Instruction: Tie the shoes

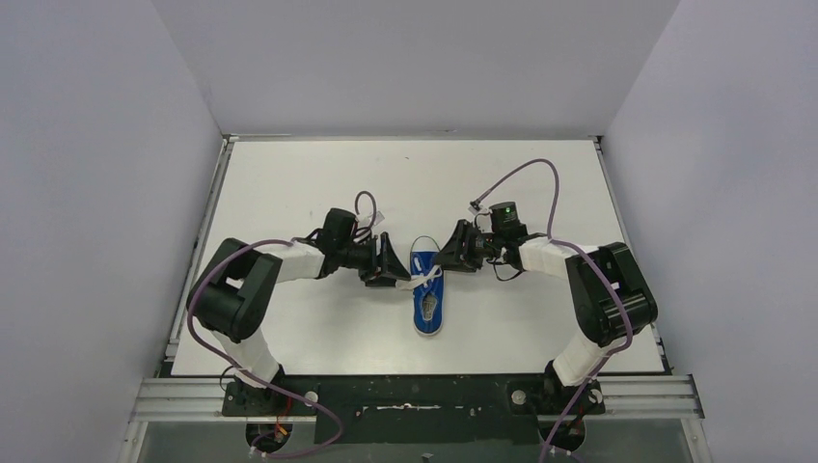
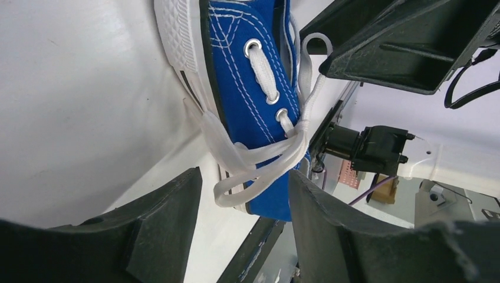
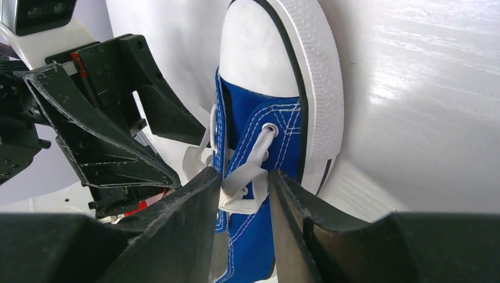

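Sneaker [image 1: 428, 307] lies mid-table [image 1: 289, 183] in the top view, toe toward 12 o'clock, heel opening toward 6.

Left gripper [image 2: 243, 180] sits at the shoe's 9 o'clock side. Jaws are wide apart, and loose loops of the laces [image 2: 250, 159] hang in the gap, unclamped.

Right gripper [image 3: 243, 177] sits at the shoe's 2 o'clock side. Jaws are partly open and closing. A flat lace strand from the eyelet lies between them, not yet pinched.
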Controlling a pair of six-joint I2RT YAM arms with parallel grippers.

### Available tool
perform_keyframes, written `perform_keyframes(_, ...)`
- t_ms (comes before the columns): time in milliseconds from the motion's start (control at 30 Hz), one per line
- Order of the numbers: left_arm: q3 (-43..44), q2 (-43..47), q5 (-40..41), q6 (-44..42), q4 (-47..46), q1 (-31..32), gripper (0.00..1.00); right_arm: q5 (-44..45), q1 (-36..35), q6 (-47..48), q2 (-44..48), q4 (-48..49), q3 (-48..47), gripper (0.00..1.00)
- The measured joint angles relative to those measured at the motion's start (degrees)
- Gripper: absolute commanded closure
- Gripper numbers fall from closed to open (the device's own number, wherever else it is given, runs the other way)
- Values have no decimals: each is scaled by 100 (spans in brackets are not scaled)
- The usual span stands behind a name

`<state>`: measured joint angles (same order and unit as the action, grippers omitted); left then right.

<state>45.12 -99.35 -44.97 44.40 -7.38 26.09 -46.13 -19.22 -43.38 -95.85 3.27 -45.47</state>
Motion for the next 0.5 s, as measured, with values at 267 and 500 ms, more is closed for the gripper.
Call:
perform_keyframes(267,26,-225,-50,7,-46,0,80,22,0,-68,-44,13,85,89)
perform_keyframes(500,52,-321,-44,20,-31,-74,100,164,4,55,-13,-304,83,100)
